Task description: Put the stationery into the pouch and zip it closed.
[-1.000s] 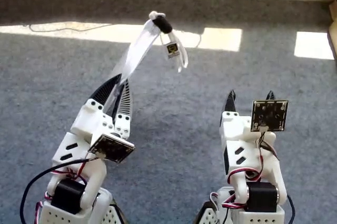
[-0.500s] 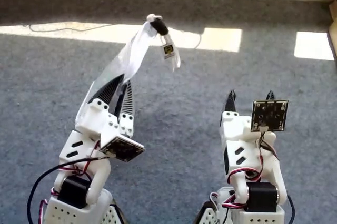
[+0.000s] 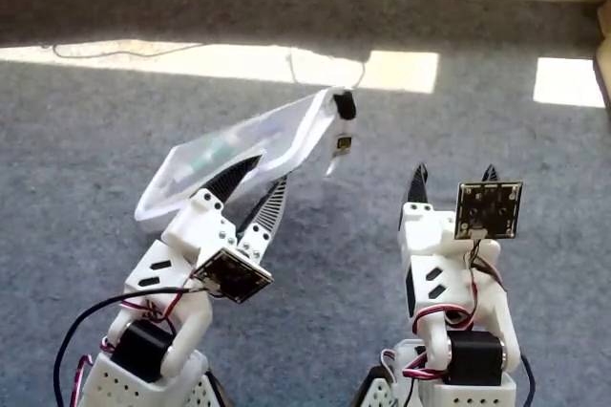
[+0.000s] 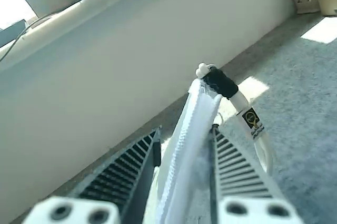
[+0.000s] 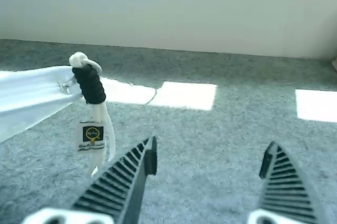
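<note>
We hold the pouch (image 3: 229, 154) aloft over the carpet (image 3: 535, 187), loosely in the opening left gripper (image 4: 185, 134). This presents its zip end to the right gripper (image 5: 210, 148), whose jaws stand apart, likely to take the black zip pull (image 5: 88, 84).

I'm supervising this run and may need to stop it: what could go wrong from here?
The pouch hangs in the air, held loosely by the opening left gripper; it could slip out. The zip pull sits off to the side of the open right gripper, so a grab might miss it or catch the dangling tag.
</note>
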Robot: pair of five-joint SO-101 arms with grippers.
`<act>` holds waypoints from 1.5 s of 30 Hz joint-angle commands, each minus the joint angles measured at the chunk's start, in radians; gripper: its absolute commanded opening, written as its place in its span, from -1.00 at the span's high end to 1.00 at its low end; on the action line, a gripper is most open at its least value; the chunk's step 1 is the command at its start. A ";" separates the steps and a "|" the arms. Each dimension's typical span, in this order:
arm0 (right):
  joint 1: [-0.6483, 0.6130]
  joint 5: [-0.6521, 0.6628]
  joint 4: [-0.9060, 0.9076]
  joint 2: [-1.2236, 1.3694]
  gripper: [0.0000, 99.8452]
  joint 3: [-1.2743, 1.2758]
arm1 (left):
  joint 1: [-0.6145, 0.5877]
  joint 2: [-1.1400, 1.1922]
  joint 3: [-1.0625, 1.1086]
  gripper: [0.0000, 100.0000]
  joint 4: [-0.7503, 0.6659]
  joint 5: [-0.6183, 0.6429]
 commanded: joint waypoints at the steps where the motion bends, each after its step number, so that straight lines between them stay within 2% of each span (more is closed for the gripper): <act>1: -0.012 0.002 0.004 -0.010 0.40 -0.007 | 0.013 -0.022 -0.107 0.68 0.087 0.026; 10: -0.012 0.002 0.004 -0.010 0.42 -0.007 | 0.013 -0.022 -0.294 0.62 0.253 0.224; 18: -0.012 -0.002 0.004 -0.010 0.42 -0.007 | 0.007 -0.024 -0.389 0.63 0.338 0.245; 22: -0.012 -0.005 0.004 -0.010 0.42 -0.007 | 0.007 -0.024 -0.400 0.83 0.342 0.241; 25: -0.012 -0.006 0.007 -0.010 0.53 -0.007 | 0.004 -0.024 -0.392 0.99 0.344 0.239; 29: -0.012 -0.006 0.008 -0.010 0.77 -0.013 | -0.065 -0.024 -0.392 0.99 0.339 0.244; 34: -0.013 -0.006 0.064 -0.019 0.86 -0.038 | -0.156 -0.025 -0.381 0.99 0.345 0.245; 37: -0.013 -0.006 0.065 -0.090 0.99 -0.071 | -0.214 -0.025 -0.354 0.99 0.345 0.245; 40: -0.013 -0.006 0.067 -0.199 0.99 -0.077 | -0.265 -0.025 -0.328 0.99 0.345 0.245; 45: -0.013 -0.002 0.065 -0.179 0.99 -0.084 | -0.328 -0.025 -0.274 0.99 0.354 0.245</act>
